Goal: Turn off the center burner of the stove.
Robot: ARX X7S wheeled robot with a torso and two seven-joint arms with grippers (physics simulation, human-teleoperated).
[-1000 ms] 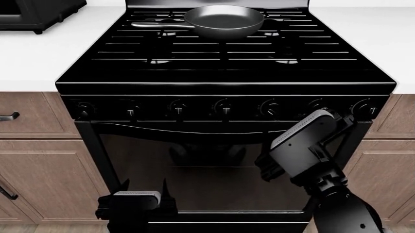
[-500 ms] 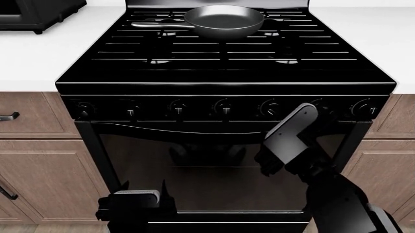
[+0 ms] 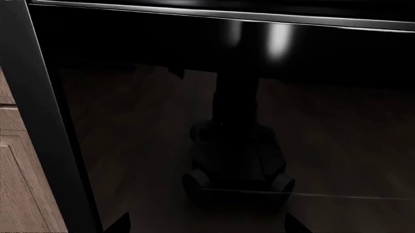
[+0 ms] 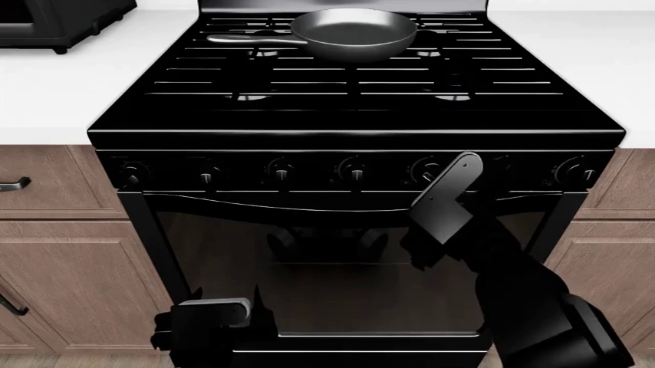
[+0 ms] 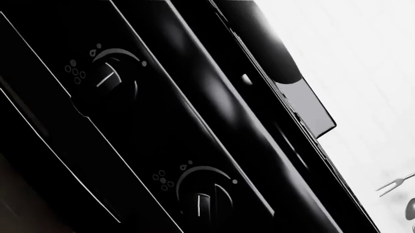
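Note:
The glossy black stove (image 4: 353, 100) fills the head view, with a row of seven knobs along its front and the middle knob (image 4: 353, 169) uncovered. My right gripper (image 4: 462, 165) is raised against the knob panel, between the fifth knob (image 4: 424, 170) and the sixth; its fingers are hidden. The right wrist view shows two knobs close up (image 5: 109, 74) (image 5: 204, 193). My left gripper (image 4: 227, 297) hangs low in front of the dark oven door (image 3: 220, 126), fingers wide apart and empty.
A grey frying pan (image 4: 353, 34) sits on the back grates. A black microwave (image 4: 61, 19) stands on the white counter (image 4: 51, 84) at the back left. Wooden cabinets (image 4: 61, 261) flank the stove, with a drawer handle (image 4: 12, 184) at the left.
My right arm has risen and swung left, shifting its gripper along the knob panel. The left arm has not moved.

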